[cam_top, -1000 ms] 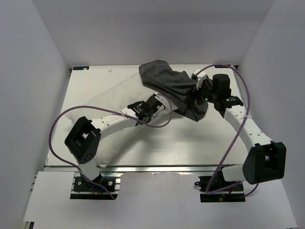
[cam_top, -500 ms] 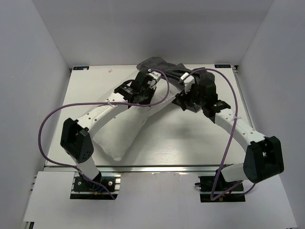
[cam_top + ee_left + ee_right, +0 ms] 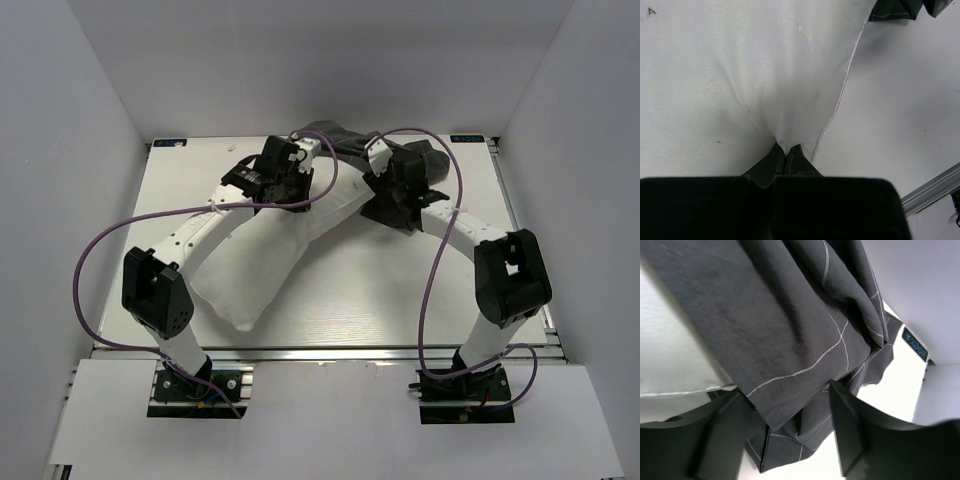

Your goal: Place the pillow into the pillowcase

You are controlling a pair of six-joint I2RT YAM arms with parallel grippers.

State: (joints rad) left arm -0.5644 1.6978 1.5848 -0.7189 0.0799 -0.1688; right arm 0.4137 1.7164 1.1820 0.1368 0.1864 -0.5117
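Two arms are reaching toward the far middle of the table [image 3: 400, 300] in the top view. The pillow [image 3: 250, 270] is lying slantwise from near left to far centre, and its far end is meeting the pillowcase [image 3: 335, 132]. The left gripper [image 3: 290, 178] is sitting on that end, and the right gripper [image 3: 385, 195] over the pillowcase. Left wrist view: the fingers [image 3: 765, 167] are pressing together, pinching a peak of pillow cloth. Right wrist view: the fingers [image 3: 720, 440] are standing apart, a pillowcase hem hanging between them.
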